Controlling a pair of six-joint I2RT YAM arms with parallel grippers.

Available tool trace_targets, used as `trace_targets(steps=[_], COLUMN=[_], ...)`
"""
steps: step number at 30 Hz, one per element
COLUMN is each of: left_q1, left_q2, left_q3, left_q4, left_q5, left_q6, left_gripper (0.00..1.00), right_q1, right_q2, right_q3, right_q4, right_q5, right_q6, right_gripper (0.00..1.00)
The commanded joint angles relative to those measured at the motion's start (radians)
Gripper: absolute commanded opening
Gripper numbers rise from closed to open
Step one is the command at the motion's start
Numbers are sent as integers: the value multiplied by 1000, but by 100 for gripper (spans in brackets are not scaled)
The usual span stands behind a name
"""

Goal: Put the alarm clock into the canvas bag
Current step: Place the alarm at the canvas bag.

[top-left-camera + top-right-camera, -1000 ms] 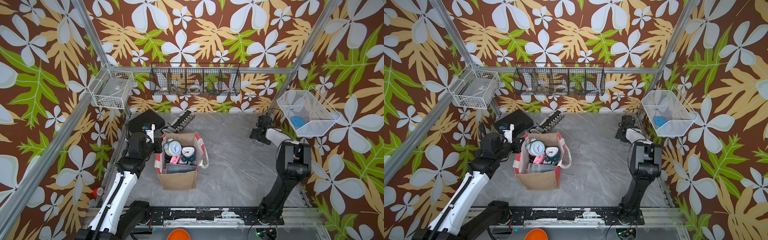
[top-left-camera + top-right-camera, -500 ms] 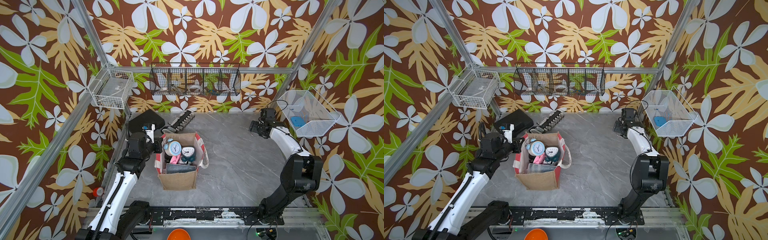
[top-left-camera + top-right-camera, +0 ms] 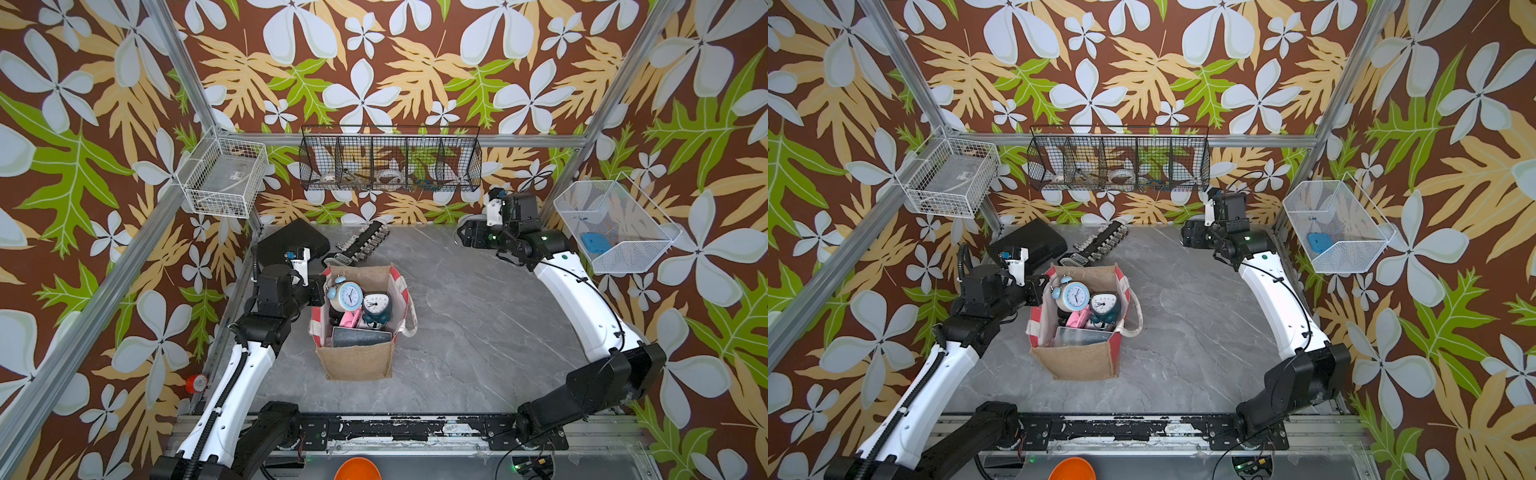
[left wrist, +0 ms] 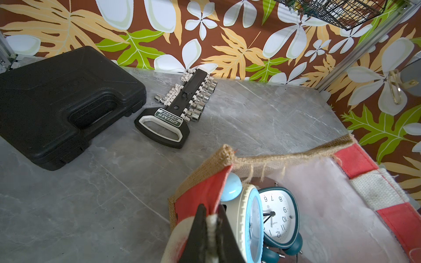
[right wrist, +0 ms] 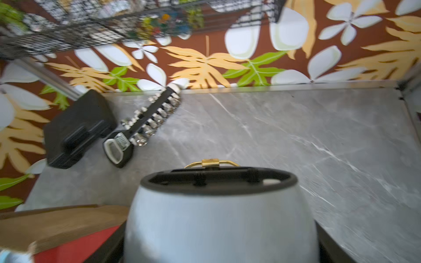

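The canvas bag [image 3: 357, 365] [image 3: 1075, 361] stands open on the grey table, left of the middle. My left gripper [image 3: 322, 286] [image 4: 210, 218] is shut on its left rim, on the white strap by the red stripe. Inside the bag are a round light-blue alarm clock [image 3: 349, 296] [image 4: 248, 218] and a teal one [image 3: 376, 302] [image 4: 278, 216]. My right gripper [image 3: 465, 237] [image 3: 1187, 239] hangs above the back right of the table, shut on a grey alarm clock [image 5: 218, 223] with a gold handle [image 5: 210, 162]. The clock fills the space between the jaws.
A black plastic case [image 3: 291, 245] and a socket rail [image 3: 361, 245] lie behind the bag at the back left. Wire baskets hang on the walls: white [image 3: 224, 183], black [image 3: 390, 162], and white mesh [image 3: 615, 224] close by the right arm.
My right arm has stretched out and swung its gripper, with the grey clock, up and to the left along the back. The left gripper and the bag have not moved.
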Motion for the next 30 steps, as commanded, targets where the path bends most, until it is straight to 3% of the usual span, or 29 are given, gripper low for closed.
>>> trace_targets(steps=[1,16,30], left_q1=[2,2,2], left_q2=[-1,4,-2], left_q3=[12,13,12], left_q4=[101,106,105], left_q5=[7,17,13], left_q6=[-5,-8,-7], left_gripper=[0,0,0], right_q1=[78,486,621], right_q2=[-4,202,409], right_q3=[54,335,449], right_q4=[-2,-135,-318], right_q5=[-60,16,113], right_q6=[-18,-90,-160], right_gripper=[67,67,66])
